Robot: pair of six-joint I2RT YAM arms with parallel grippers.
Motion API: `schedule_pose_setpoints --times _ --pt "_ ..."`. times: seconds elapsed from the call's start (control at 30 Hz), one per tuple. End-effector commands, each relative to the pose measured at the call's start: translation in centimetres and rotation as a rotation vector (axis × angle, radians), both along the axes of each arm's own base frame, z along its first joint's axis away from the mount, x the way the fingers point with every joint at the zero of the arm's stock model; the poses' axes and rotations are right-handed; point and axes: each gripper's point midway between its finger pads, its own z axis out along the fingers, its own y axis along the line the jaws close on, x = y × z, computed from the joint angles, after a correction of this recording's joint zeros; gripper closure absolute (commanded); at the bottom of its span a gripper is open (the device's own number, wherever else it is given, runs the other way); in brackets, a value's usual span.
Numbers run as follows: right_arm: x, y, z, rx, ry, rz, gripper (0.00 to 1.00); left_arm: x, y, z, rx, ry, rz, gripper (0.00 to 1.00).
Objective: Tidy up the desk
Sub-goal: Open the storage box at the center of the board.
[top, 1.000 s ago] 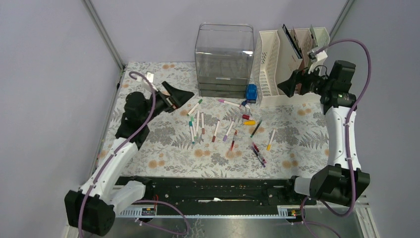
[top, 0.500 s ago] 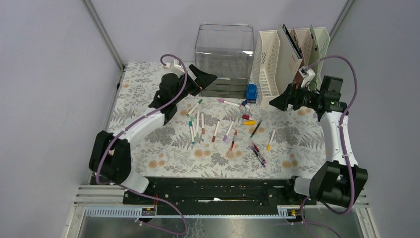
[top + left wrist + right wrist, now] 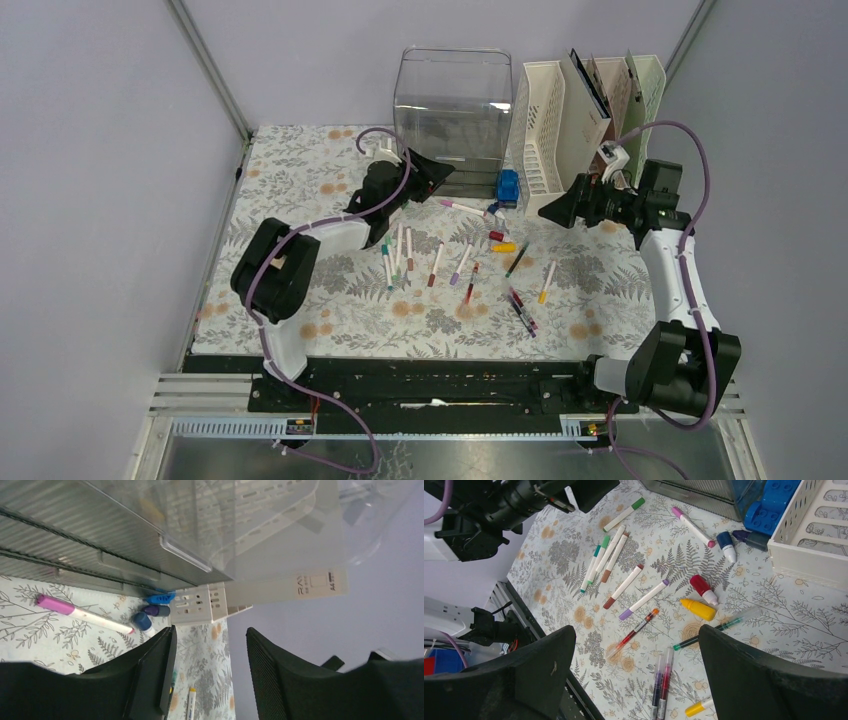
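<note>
The desk, with its fern and flower cloth, lies under and in front of the clear drawer box, which stands at its far edge. In the top view the left gripper covers the lower left corner of the box, so its jaws are hard to read there. The left wrist view shows them apart with a moderate gap and nothing between, while the box is cut off at the top and left edge. A blue block just right of the box stands behind small caps that I cannot make out well. The right gripper, right of the box, has its jaws wide and empty above the scattered markers. A second ago the left gripper was well to the left of the box; now it is at its front. The right gripper was up at the white file holders beside the box and has since come lower. The markers have not moved.
</note>
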Motion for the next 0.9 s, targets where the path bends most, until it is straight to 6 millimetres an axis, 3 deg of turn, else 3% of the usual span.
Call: schedule_pose_setpoints --times 0.0,0.27,0.47,0.63,0.87 --pt "0.0 0.8 0.0 0.021 -0.017 0.033 0.0 2.5 0.1 3.2 -0.072 -0.07 0.082 0.42" --pt "0.2 1.2 -0.3 0.019 -0.015 0.048 0.0 4.7 -0.4 1.5 -0.101 -0.033 0.118 0.47" --pt "0.1 1.4 -0.5 0.015 -0.013 0.054 0.0 6.1 -0.2 -0.2 -0.106 0.013 0.149 0.62" --pt "-0.2 1.6 -0.7 0.016 -0.013 0.062 0.0 6.9 0.2 0.0 -0.111 0.012 0.173 0.64" --pt "-0.4 2.0 -0.6 0.018 -0.017 0.08 0.0 6.9 0.2 2.0 -0.152 -0.043 0.157 0.6"
